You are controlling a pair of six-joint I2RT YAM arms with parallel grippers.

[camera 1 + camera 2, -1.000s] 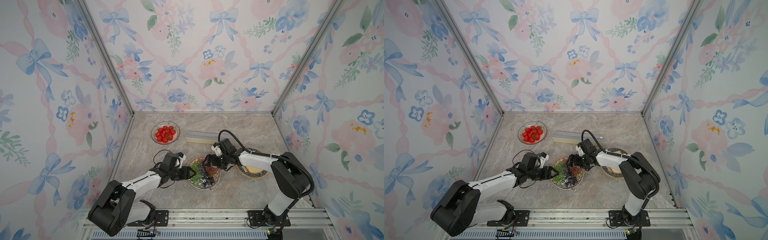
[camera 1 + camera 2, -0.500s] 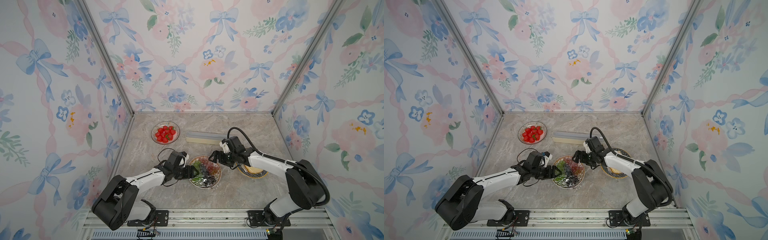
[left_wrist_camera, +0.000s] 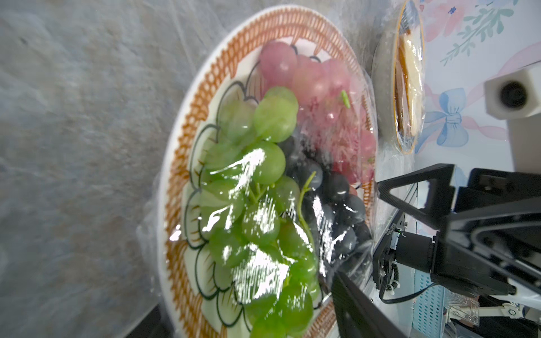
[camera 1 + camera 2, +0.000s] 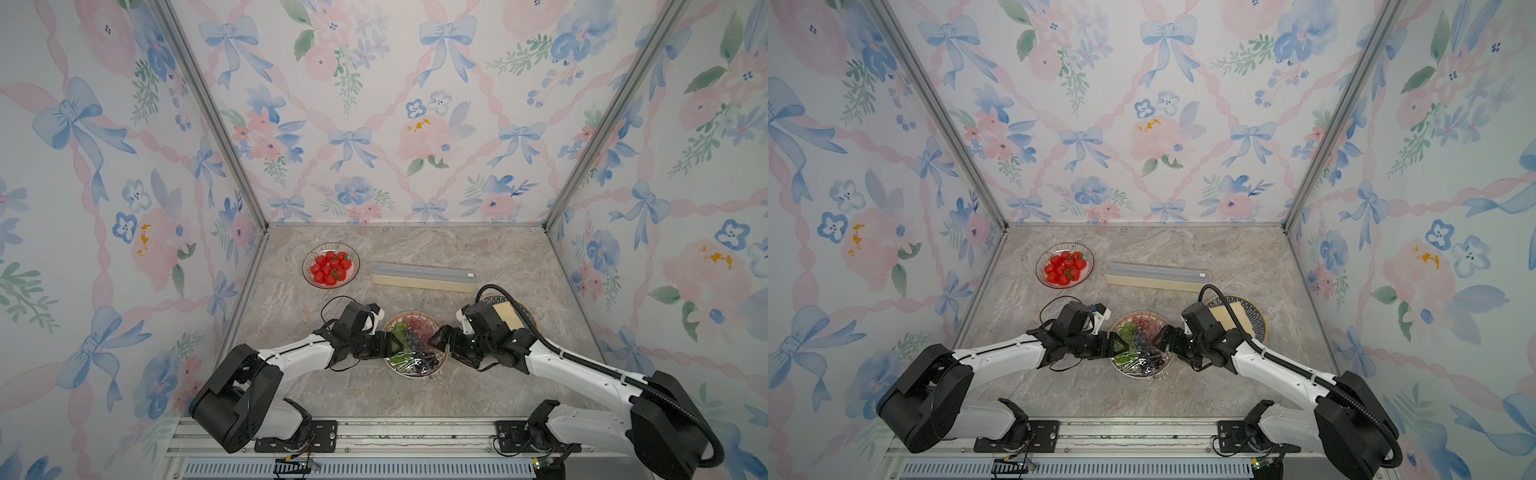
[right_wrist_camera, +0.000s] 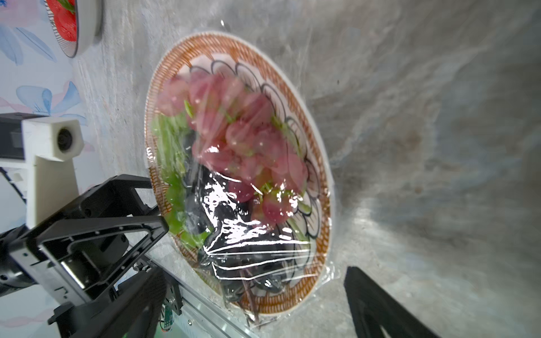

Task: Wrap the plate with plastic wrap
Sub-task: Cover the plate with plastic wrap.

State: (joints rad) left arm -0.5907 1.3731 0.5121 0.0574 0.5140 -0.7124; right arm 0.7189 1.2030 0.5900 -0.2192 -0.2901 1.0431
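Clear crinkly plastic wrap already lies over the orange-rimmed round plate of grapes, my left tool and right tool stand open at its opposite sides, so I judge tucking comes next: press loose film under its rim.

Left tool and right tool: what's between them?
The plate of grapes, covered in plastic wrap, lies between the left tool and the right tool; both top views show it. Each tool stands open beside the plate's rim.

Centre: plate under plastic wrap; box behind; bowl behind-left.
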